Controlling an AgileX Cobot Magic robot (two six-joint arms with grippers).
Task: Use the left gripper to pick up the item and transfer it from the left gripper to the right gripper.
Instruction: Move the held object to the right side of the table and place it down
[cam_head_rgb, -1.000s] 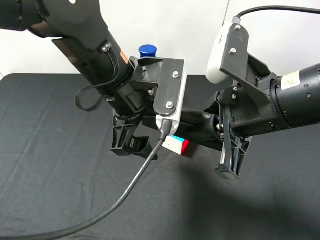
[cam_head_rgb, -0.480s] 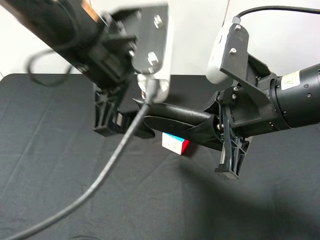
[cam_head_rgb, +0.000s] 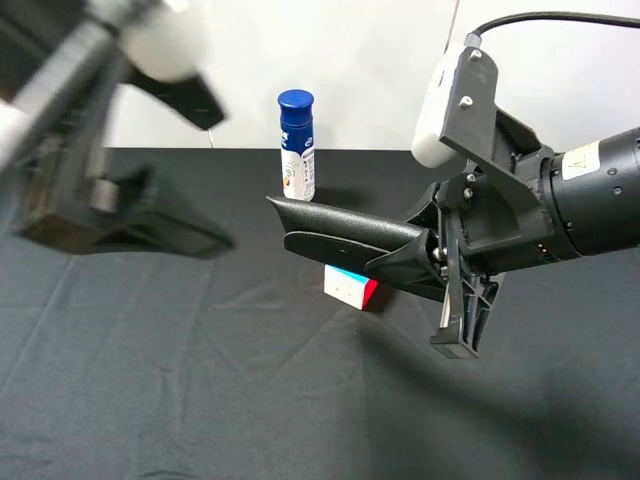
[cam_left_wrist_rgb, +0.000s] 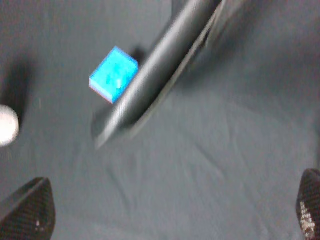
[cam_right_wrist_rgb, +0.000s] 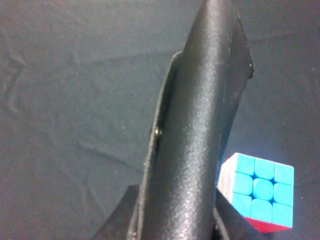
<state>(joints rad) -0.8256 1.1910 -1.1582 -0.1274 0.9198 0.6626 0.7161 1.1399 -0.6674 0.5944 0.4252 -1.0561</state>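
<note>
The item, a long black pouch (cam_head_rgb: 350, 235), hangs in the air above the table, held at one end by my right gripper (cam_head_rgb: 435, 262), which is shut on it. In the right wrist view the pouch (cam_right_wrist_rgb: 195, 125) runs away from the gripper (cam_right_wrist_rgb: 175, 220), filling the middle. My left gripper (cam_head_rgb: 120, 225) is a blur at the far left, well apart from the pouch. In the left wrist view its fingertips (cam_left_wrist_rgb: 27, 210) stand wide apart and empty, and the pouch (cam_left_wrist_rgb: 155, 75) lies far ahead of the gripper (cam_left_wrist_rgb: 168, 207).
A colourful puzzle cube (cam_head_rgb: 350, 287) sits on the black cloth (cam_head_rgb: 200, 380) right under the pouch; it also shows in both wrist views (cam_left_wrist_rgb: 114, 74) (cam_right_wrist_rgb: 256, 192). A blue-capped white bottle (cam_head_rgb: 296, 150) stands at the back behind the pouch.
My left gripper has let go of the pouch and swung fast up and to the left. The right gripper and the pouch have stayed in place. The bottle has come into view.
</note>
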